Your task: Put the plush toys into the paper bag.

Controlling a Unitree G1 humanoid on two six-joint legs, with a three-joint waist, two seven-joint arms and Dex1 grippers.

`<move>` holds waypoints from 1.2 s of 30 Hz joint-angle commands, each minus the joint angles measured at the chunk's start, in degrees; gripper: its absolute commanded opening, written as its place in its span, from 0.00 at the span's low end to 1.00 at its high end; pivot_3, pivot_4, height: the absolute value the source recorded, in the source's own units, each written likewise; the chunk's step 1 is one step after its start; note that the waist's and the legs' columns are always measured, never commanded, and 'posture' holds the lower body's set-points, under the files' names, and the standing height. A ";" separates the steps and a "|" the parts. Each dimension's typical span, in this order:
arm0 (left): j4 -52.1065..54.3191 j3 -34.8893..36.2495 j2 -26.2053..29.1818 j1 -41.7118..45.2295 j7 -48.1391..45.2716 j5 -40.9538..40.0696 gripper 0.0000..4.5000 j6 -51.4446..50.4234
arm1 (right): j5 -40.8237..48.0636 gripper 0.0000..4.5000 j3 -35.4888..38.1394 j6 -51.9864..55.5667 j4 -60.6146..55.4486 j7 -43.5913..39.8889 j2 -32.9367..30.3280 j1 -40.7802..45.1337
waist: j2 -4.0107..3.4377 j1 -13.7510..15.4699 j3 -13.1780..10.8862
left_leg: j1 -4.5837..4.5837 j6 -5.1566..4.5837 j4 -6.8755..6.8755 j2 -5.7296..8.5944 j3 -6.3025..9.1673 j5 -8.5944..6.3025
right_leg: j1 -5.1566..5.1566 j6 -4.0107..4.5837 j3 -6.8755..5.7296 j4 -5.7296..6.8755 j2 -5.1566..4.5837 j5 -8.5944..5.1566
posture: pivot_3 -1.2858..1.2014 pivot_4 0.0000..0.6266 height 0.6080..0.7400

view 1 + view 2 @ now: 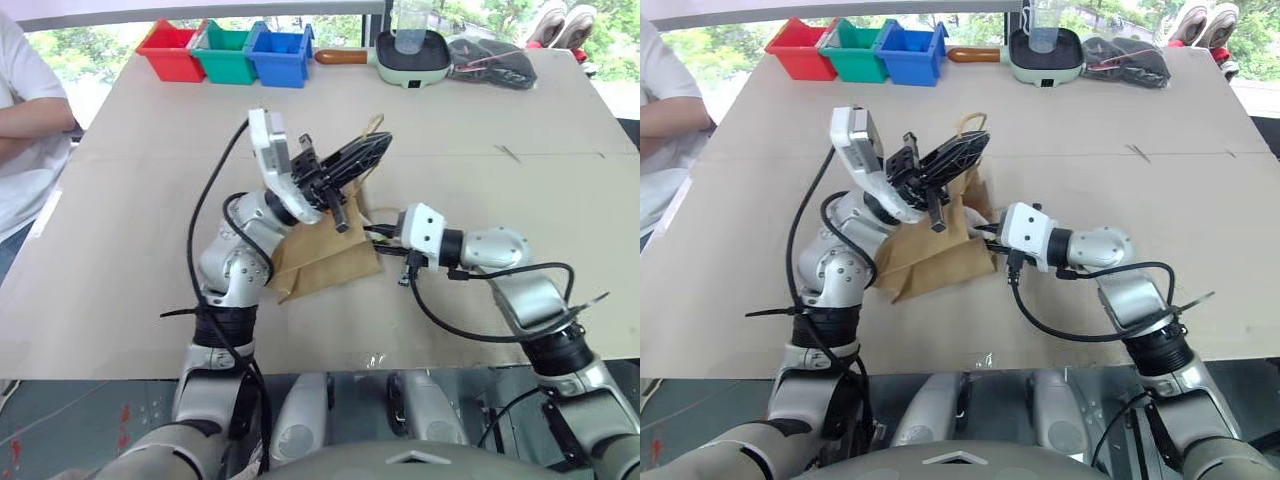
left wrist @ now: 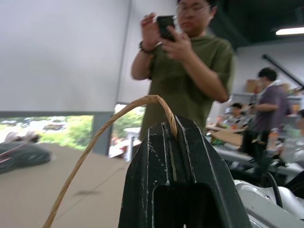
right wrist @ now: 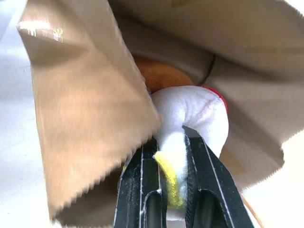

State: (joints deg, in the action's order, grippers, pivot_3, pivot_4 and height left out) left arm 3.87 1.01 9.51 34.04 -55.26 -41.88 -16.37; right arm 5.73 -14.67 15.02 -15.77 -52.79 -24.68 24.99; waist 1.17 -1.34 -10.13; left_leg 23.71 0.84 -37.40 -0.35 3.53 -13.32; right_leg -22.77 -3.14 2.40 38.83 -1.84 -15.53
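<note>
- Left gripper [image 2: 183, 130] is clamped tight on one twisted paper loop handle [image 2: 104, 130] of the paper bag [image 1: 325, 255], raised above the table [image 1: 150, 200] so the mouth is held up.
- Right gripper [image 3: 175, 142] is pinched closed on the white plush toy [image 3: 192, 111], gripping near its yellow tuft [image 3: 168, 178]; the fingers squash the soft body.
- White toy sits right at the bag mouth, between the serrated kraft edges, partly inside.
- Rust-brown plush toy [image 3: 159, 76] lies just behind the white one, touching it, deeper in the bag; we judge it is already in.
- Key relation: the bag interior lies straight ahead of the right gripper along its fingers; the bag's long axis runs from the mouth by the right gripper toward the robot's left. The right arm is the one at the opening, so the push in falls to it.
- Materials: bag is thin creased tan paper with a zigzag-cut rim, floppy; handle is stiff twisted cord; toys are soft fleece, easily compressed.
- We can't tell how much of the white toy's red end [image 3: 219, 97] has cleared the rim; the paper flap hides it.
- Risk, in our judgement: the rim flap could fold inward and catch the toy.
- Beyond: red, green, blue bins [image 1: 228, 52] and a small pan [image 1: 410, 55] at the far table edge, well apart.
</note>
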 commanded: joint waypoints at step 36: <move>12.11 7.05 3.06 -10.23 5.06 -4.93 0.00 1.65 | 16.11 0.97 13.58 35.10 -16.30 10.79 -6.05 -6.96 | 0.00 -0.18 0.00 | 0.01 -0.01 -0.01 0.00 0.02 -0.01 | 0.03 -0.01 -0.01 -0.02 -0.02 0.00 | 0.52 0.24 1.00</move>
State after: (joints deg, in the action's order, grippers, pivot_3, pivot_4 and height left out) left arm 13.00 7.45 12.04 24.08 -50.60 -45.29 -14.82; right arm 19.68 -4.12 46.41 -29.72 -44.13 -30.88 18.41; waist 1.18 -1.52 -10.13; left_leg 23.73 0.83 -37.41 -0.35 3.55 -13.32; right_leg -22.74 -3.14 2.38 38.81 -1.87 -15.53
